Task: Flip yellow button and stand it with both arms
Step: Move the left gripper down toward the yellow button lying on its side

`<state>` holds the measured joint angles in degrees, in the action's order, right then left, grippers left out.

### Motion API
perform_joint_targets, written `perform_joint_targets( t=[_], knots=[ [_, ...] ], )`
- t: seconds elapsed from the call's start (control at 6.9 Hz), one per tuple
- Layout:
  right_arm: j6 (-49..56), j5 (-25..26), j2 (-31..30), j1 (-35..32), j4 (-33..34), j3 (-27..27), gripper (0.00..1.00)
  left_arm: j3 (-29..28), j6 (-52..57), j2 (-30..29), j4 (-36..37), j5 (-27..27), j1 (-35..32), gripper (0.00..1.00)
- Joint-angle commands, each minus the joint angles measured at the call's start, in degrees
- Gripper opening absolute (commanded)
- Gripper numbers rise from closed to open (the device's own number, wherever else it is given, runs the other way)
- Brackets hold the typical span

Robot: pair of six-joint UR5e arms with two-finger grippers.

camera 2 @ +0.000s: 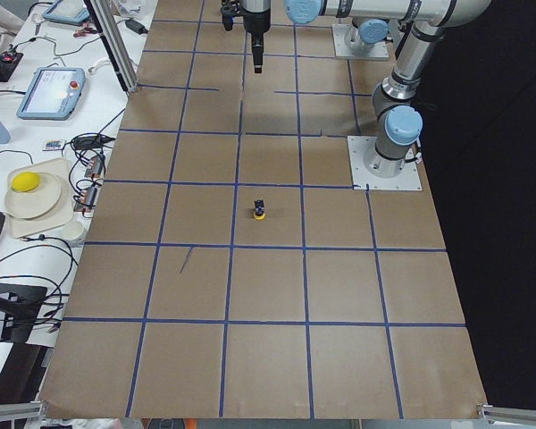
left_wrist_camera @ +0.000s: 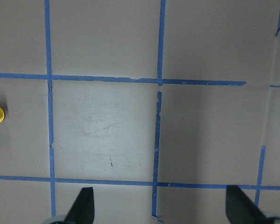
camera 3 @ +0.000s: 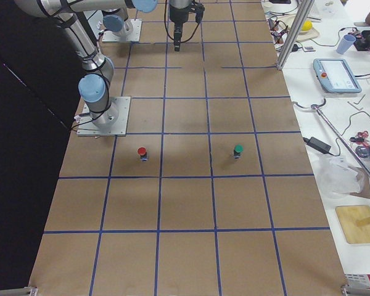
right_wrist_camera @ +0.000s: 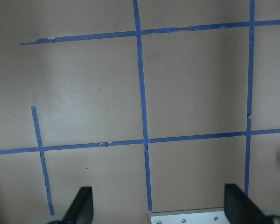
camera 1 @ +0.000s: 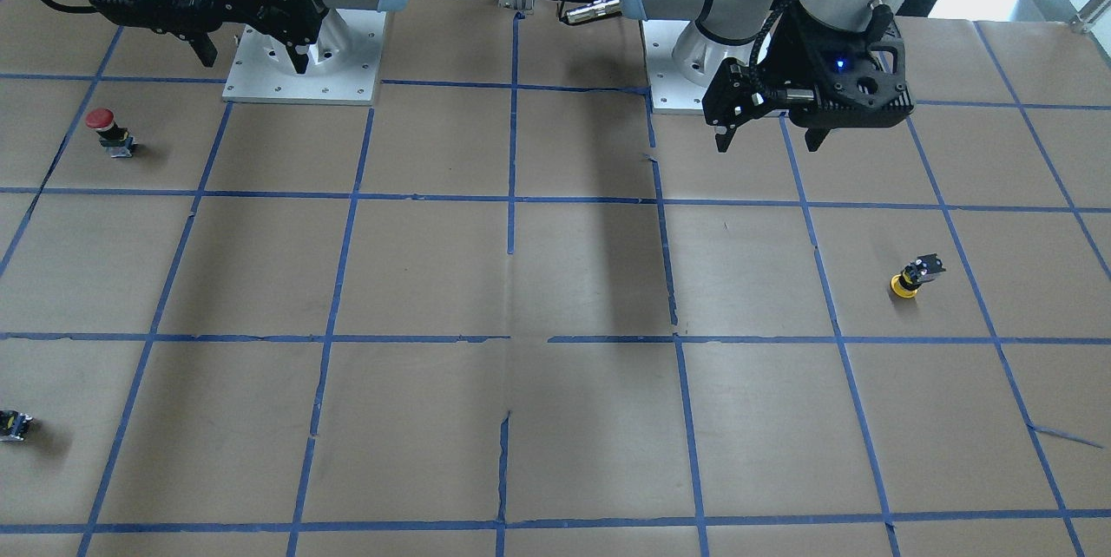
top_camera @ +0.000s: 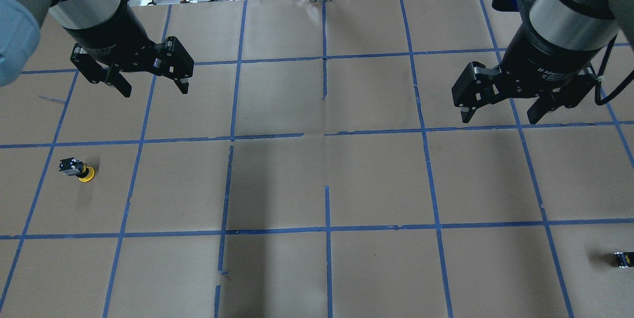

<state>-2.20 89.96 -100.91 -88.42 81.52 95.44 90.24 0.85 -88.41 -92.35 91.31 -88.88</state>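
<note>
- The yellow button point(top_camera: 79, 170) rests inverted on the worktop point(top_camera: 376, 184). Its yellow cap is down and its block body is uppermost, leaning slightly. It sits on the robot's left half, inside one taped square and touching no tape line.
- The left gripper point(top_camera: 155, 87) hangs above the worktop with its fingers spread wide and nothing between them. It is about as far from the robot as the button and well apart from it.
- The right gripper point(top_camera: 499, 116) is likewise wide and empty, far across the worktop on the other half.
- The step in hand looks like the left arm's approach. It should probably descend over the dark body and close on its flat sides rather than the round cap. Lifting clear would then let the right fingers take the cap end for the turn-over.
- A squeeze that is off-centre could topple the leaning body.
- Room is generous: bare squares surround the button, and every worktop edge is well away.
- The left arm's base plate point(camera 2: 386, 170) is the nearest fixture.
- The red-capped button point(camera 1: 104, 130) and the small black block point(top_camera: 623, 258) lie far off on the right side.
</note>
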Motion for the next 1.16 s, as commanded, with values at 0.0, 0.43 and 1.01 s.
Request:
perform_joint_targets(
  t=[0.0,0.43,1.01],
  knots=[
    [0.0,0.0,0.0,0.0,0.0,0.1,1.0,0.6,2.1,0.5,0.2,0.1,1.1,1.0],
    [0.0,0.4,0.0,0.0,0.1,0.1,1.0,9.2,12.9,0.1,8.6,-0.4,12.8,0.99],
    [0.0,0.4,0.0,0.0,0.3,0.1,1.0,19.5,34.7,-7.6,27.1,-0.3,29.3,0.99]
  ],
)
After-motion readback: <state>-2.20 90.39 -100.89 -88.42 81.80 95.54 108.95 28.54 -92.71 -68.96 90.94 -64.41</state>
